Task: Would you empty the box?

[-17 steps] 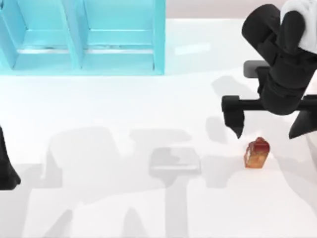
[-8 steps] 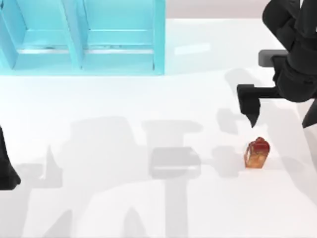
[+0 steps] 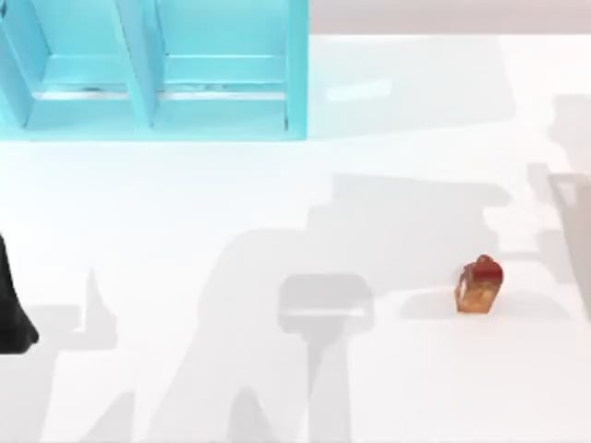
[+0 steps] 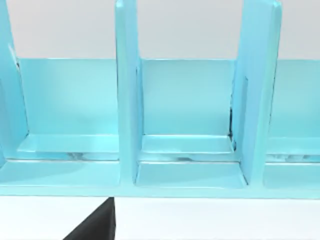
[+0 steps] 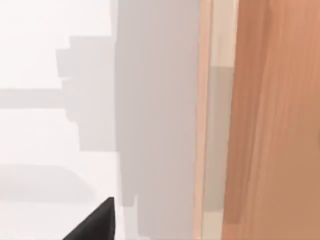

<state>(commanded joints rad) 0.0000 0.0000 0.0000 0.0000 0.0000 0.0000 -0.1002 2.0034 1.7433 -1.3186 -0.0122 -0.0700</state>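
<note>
1. Box (image 3: 157, 69): you see the blue compartmented box at the table's (image 3: 277, 203) far left.
2. Your small red-and-orange object (image 3: 479, 285) stands on the table's right, well apart from the box.
3. Left arm (image 3: 11, 305) sits parked at the left edge.
4. Whether either gripper is spread or pressed together, you cannot tell.

Box (image 3: 157, 69): I see a light-blue divided box at the table's top left, compartments open.
Object (image 3: 479, 284): small amber bottle-like item with red top, upright on the table's right, well apart from the box.
</note>
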